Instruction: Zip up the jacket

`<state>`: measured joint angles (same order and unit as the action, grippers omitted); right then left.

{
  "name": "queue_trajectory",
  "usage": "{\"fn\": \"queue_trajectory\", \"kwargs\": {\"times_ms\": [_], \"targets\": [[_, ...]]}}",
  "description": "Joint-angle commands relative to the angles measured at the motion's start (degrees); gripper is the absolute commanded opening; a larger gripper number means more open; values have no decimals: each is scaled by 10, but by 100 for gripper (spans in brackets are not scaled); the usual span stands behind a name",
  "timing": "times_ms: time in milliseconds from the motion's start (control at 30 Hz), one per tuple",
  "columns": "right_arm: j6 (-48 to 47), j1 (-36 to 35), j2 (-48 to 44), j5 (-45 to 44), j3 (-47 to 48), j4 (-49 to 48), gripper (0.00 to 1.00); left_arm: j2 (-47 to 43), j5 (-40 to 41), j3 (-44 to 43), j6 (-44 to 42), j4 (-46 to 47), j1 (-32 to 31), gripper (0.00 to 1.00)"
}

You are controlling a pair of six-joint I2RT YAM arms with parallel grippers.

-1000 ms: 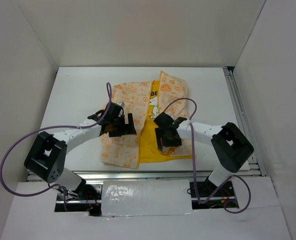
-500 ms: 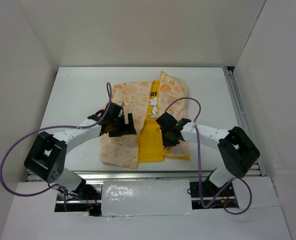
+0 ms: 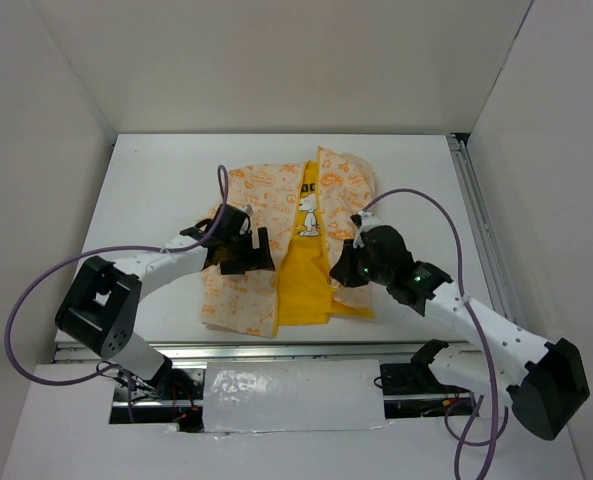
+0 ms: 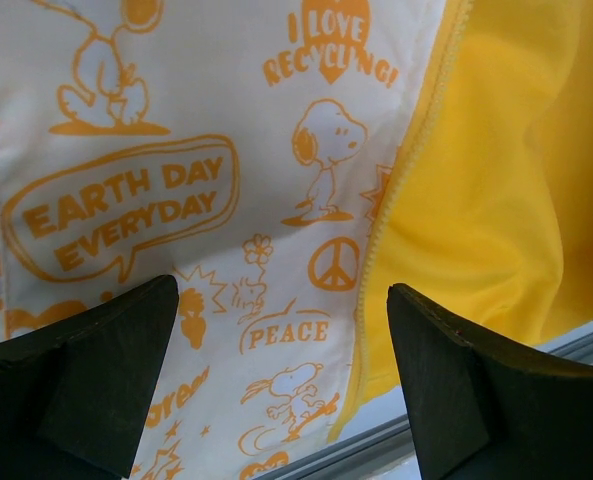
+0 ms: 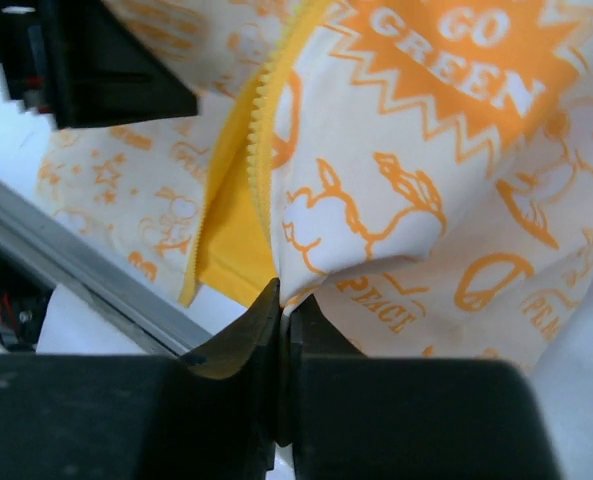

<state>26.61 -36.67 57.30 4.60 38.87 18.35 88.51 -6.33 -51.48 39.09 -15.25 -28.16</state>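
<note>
Jacket (image 3: 261,190) front edge tight in right gripper (image 5: 281,305); left gripper (image 4: 281,300) wide, empty, over other panel.

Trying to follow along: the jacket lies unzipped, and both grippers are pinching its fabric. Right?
Not quite. Only the right gripper pinches the jacket, at its front edge. The left gripper hangs open above the fabric, as the left wrist view shows. The jacket does lie unzipped.

Jacket (image 3: 276,200) lies on the desk (image 3: 146,180), mid-width, front panels parted. My left fingers (image 4: 96,380) hang over its left panel, zipper edge just to their right. My right fingers (image 5: 244,332) pinch the right panel's near edge (desk rail beneath).
</note>
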Motion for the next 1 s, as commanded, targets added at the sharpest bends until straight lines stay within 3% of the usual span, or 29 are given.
{"fn": "queue_trajectory", "kwargs": {"times_ms": [0, 167, 467, 767, 967], "targets": [[-45, 3, -50, 89, -34, -138, 3, -25, -34, -10, -16, 27, 3, 98], [-68, 4, -115, 126, -106, -265, 0, -85, -64, 19, -24, 29, 0, 99], [-39, 4, -145, 93, -133, -222, 0, -114, 21, 30, 92, -170, -80, 99], [33, 2, -179, 103, -172, -300, 0, -200, -256, 91, -20, 139, -109, 99], [56, -4, -190, 133, -163, -307, 0, -156, -307, 43, -30, 212, -124, 98]]}}
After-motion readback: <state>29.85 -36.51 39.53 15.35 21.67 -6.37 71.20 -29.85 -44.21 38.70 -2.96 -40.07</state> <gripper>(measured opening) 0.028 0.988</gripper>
